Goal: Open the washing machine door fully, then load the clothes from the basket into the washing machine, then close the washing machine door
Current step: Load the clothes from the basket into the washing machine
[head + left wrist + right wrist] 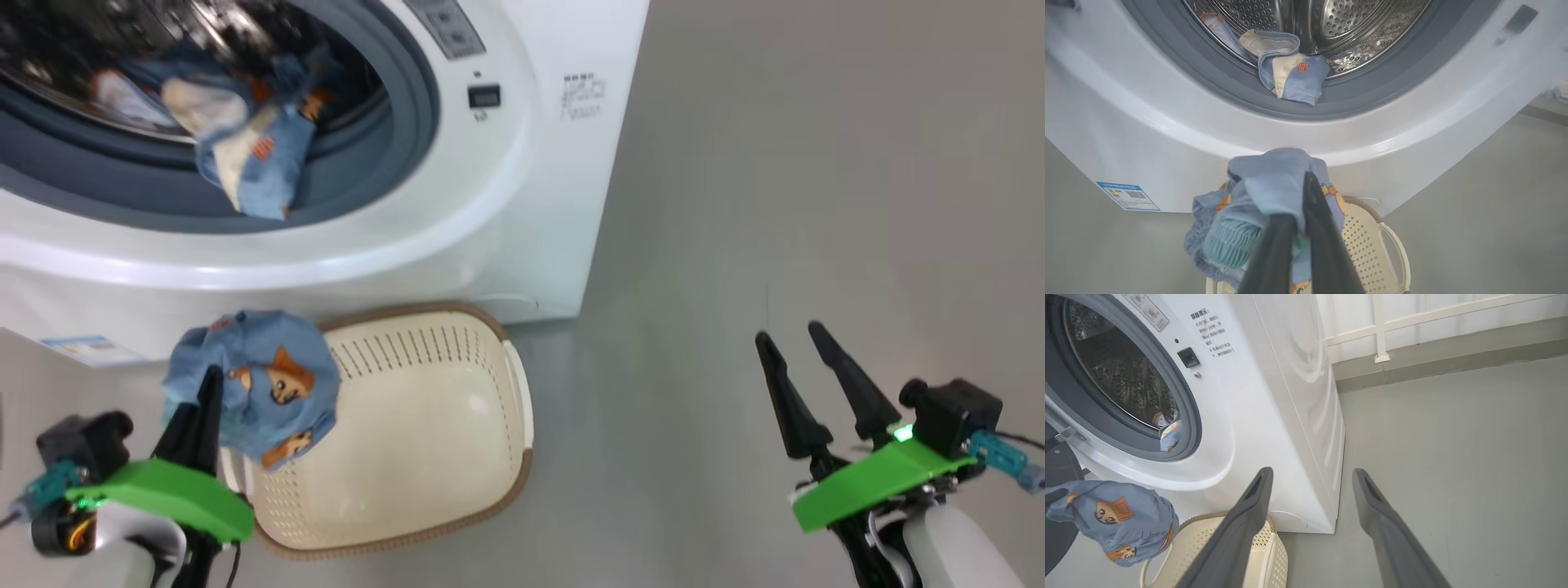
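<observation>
- Grey floor (775, 204) is stretching beside the washing machine (522, 204), whose opening is facing the robot.
- Over the left rim of the basket (424, 465), the left tool (211, 377) is gripping a blue garment (269, 384), hanging just below that opening.
- Well apart, the right tool (790, 333) is standing open, holding nothing.
- Other clothes (245, 155) are draping over the seal (359, 188); carrying this one deep into the drum (1363, 24) is looking wise.

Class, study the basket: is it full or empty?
Empty where visible: the basket shows a bare smooth floor; a blue garment hangs above it, gripped in the left pincer.
</observation>
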